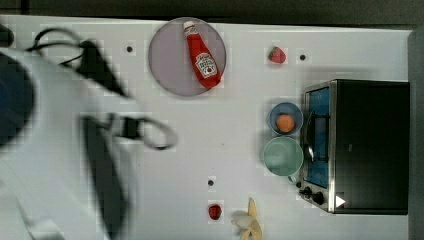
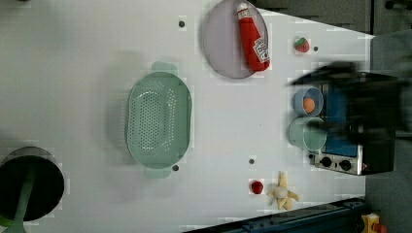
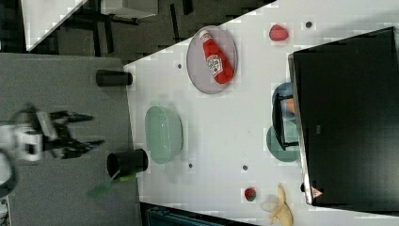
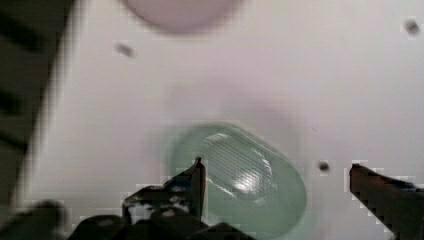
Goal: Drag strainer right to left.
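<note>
The strainer (image 2: 159, 119) is a pale mint-green oval colander with many small holes and tab handles at both ends. It sits flat on the white table (image 2: 73, 58), and the right view shows the strainer (image 3: 163, 134) near the table's edge. In the wrist view the strainer (image 4: 250, 180) lies below my gripper (image 4: 276, 164), whose dark fingers (image 4: 197, 180) stand wide apart with nothing between them. My gripper (image 3: 80, 129) hangs open and well clear of the strainer in the right view. My blurred arm (image 1: 60, 125) covers the top view's left.
A grey-lilac plate (image 2: 223, 43) carries a red ketchup bottle (image 2: 252, 36). A blue bowl with an orange (image 1: 285, 119) and a plain green bowl (image 1: 283, 156) stand against a toaster oven (image 1: 370, 145). Two black cups (image 3: 127, 162) (image 3: 113, 77), two strawberries (image 1: 277, 54) (image 1: 215, 211) and a banana (image 1: 251, 222) lie around.
</note>
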